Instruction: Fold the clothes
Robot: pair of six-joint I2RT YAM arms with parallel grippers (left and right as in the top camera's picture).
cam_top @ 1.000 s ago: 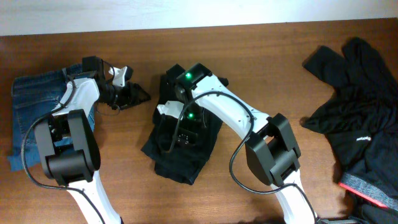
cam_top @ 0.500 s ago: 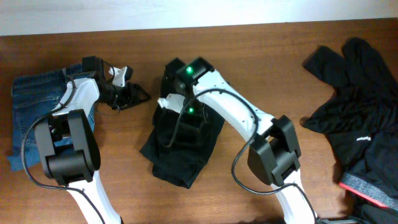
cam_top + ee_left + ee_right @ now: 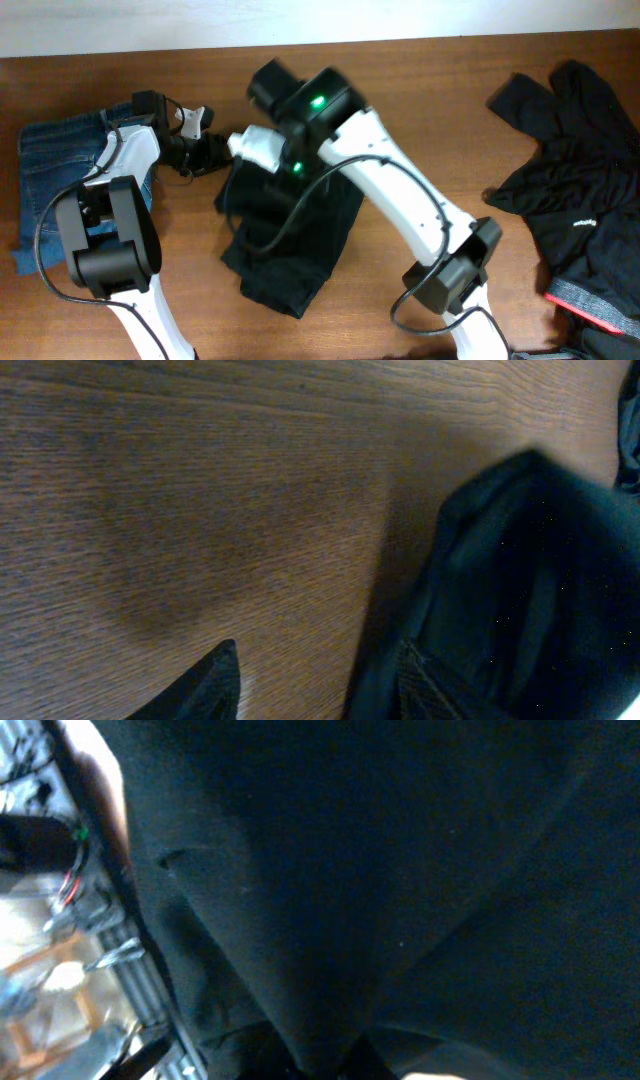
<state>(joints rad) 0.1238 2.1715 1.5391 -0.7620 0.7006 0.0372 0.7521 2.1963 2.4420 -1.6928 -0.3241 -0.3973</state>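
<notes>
Overhead view first: the right arm (image 3: 400, 200) reaches way out from the near edge toward the far middle of the table (image 3: 420, 70), elbow stretched and wrist tipped down. The right gripper (image 3: 248, 160) sits at the far-left corner of the black trousers (image 3: 290, 240), pinched tight on the cloth. That corner looks pulled up toward it, while the rest lies in a rumpled, roughly folded bundle mid-table. Its wrist camera is no help. It's mostly dark fabric (image 3: 380, 870) pressed against the lens, and I can't make out the fingers there.

The left arm (image 3: 110, 230) is bent back on itself at the left side. Its left gripper (image 3: 222, 152) is low over the wood, pointing right, just beside the trousers' left edge. From the left wrist camera the two fingers (image 3: 205, 685) stand apart with nothing between them, one tip right at the hem of the black cloth (image 3: 520, 580).

Blue jeans (image 3: 50, 170) lie flat at the far left, partly under the left arm. A loose heap of black clothes (image 3: 580, 170) is spread out at the right end.
</notes>
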